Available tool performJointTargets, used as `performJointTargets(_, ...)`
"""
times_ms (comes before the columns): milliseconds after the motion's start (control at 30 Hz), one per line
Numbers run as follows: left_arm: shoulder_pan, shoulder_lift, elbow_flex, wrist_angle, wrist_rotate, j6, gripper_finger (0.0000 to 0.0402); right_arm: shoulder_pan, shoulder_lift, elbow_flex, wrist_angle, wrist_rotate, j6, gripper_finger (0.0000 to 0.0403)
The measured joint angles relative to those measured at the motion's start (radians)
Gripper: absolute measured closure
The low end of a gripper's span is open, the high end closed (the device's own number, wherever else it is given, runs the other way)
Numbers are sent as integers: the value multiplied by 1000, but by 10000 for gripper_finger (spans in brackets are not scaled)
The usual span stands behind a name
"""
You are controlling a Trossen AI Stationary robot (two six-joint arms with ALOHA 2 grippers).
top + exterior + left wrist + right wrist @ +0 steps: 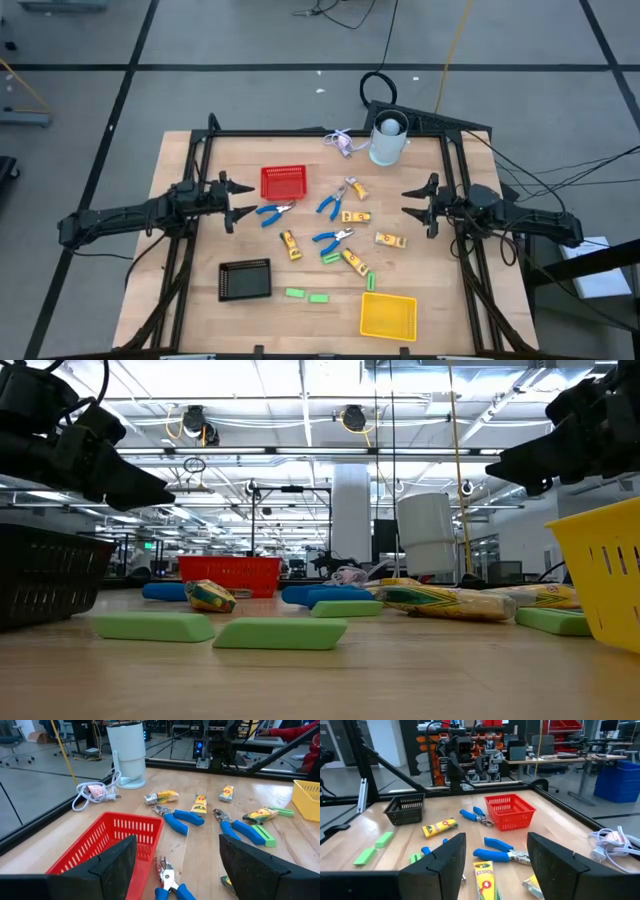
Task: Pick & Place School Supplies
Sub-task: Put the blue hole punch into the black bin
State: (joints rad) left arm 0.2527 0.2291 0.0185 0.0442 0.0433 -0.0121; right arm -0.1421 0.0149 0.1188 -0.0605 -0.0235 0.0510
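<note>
School supplies lie scattered between the two grippers — pliers, crayon packs, green bars. Left gripper and right gripper hover level at opposite table edges — fingers spread wide, empty, pointing inward.

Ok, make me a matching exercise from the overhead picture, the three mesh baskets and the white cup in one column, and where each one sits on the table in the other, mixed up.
Things:
1. red basket
2. black basket
3. yellow basket
4. white cup

Places, as the high view shows them:
A. bottom edge of the table, right of centre
B. top edge of the table, beside a coiled white cable
C. upper left, just right of the open left gripper
D. lower left, left of two green bars

Pairs: 1-C, 2-D, 3-A, 4-B
</note>
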Motion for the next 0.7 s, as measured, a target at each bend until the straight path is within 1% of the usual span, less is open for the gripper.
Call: performJointTargets(700,0,0,0,12,-6,-3,117,0,0,0,-27,-2,42,202)
